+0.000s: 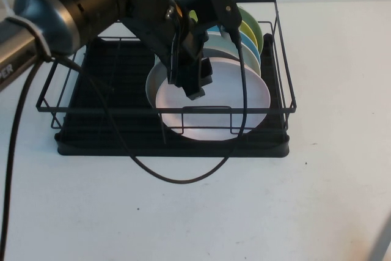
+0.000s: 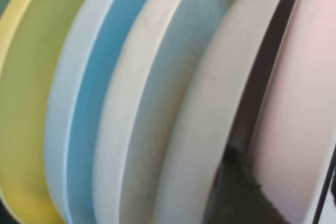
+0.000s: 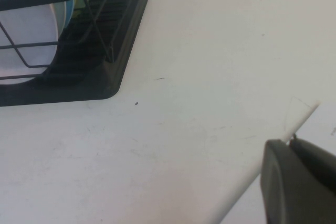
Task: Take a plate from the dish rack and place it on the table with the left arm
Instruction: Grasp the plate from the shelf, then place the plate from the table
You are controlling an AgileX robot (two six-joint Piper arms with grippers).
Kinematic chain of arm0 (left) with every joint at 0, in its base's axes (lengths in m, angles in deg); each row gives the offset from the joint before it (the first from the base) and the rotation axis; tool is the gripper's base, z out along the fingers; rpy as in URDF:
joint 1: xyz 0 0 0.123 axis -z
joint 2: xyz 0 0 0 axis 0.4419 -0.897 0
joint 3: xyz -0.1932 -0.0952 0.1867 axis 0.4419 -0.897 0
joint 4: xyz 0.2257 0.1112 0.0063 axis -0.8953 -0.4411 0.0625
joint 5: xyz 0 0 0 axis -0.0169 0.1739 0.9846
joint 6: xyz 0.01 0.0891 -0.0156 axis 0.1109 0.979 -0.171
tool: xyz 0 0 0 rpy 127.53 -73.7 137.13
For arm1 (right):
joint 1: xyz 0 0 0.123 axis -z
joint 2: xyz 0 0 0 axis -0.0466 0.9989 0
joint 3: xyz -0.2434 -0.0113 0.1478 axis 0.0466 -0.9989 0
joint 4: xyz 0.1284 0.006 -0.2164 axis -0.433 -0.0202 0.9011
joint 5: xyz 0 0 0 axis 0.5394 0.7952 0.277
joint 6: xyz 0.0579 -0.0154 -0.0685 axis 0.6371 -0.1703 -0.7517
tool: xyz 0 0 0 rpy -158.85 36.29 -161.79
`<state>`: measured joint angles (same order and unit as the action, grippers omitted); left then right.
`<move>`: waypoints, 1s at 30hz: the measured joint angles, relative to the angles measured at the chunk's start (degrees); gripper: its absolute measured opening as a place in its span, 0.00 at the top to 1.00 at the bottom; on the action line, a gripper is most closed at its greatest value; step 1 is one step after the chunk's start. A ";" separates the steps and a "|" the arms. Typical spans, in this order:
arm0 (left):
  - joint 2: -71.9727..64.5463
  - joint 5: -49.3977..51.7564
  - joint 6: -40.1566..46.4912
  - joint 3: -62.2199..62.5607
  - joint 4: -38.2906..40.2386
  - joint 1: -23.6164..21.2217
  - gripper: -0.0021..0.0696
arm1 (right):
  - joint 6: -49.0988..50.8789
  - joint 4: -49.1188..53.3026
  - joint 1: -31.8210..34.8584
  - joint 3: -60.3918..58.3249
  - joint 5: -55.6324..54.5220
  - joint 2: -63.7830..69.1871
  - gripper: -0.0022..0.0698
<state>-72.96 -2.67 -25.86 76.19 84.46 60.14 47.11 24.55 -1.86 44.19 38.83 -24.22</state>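
— White worktop (image 1: 317, 200) all around, plain, with some tiny dark specks. Where is the rack on it?

— The dish rack (image 1: 278, 53) stands toward the far side, a black wire frame on a ribbed black tray. In front of it and to its right the surface is bare, so there is free room on those sides.

— And the pink plate?

— The pink plate (image 1: 244, 99) stands on edge in the right half of the rack, nearest to us. Its lower rim sits behind the front wire. Behind it come a pale blue-grey plate (image 1: 223, 55), a blue one (image 1: 249, 42) and a green one (image 1: 255, 27), packed close.

— Where is the left tool?

— The left tool (image 1: 194, 87) is down at the upper rim of the pink plate, over the rack. Its cable (image 1: 177, 180) loops forward over the front edge of the tray. One dark finger (image 2: 236, 192) shows at the plate's rim, and the tool is spread, not yet pinching.

— And the right tool?

— The right tool (image 3: 299, 182) hangs low over the bare surface to the right of the rack, well apart from it. It is closed and empty.
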 joint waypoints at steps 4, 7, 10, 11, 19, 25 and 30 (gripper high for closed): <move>-1.03 -1.55 0.00 0.00 0.00 0.00 0.75 | 0.00 0.00 0.00 0.00 0.00 0.00 1.00; -1.22 -3.33 0.41 0.09 -0.91 0.00 0.88 | 0.00 0.00 0.00 0.00 0.00 0.00 1.00; -1.31 -4.06 0.53 0.09 -1.12 0.00 0.88 | 0.00 0.00 0.00 0.00 0.09 0.00 1.00; -1.31 -4.10 0.63 0.09 -1.12 0.00 0.88 | 0.00 0.00 0.00 0.00 0.09 0.00 1.00; 3.87 -4.74 -1.39 0.09 -1.86 0.05 0.89 | 0.00 0.00 0.00 0.00 0.09 0.00 1.00; 11.90 -6.15 -7.53 0.09 -3.36 0.05 0.90 | 0.00 0.00 0.00 0.00 0.09 0.00 1.00; 17.51 -2.49 -25.06 0.09 -9.36 -0.05 0.90 | 0.00 0.00 0.00 0.00 0.09 0.00 1.00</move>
<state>-55.46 -5.17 -50.91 76.28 75.11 60.09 47.11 24.55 -1.86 44.19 38.92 -24.22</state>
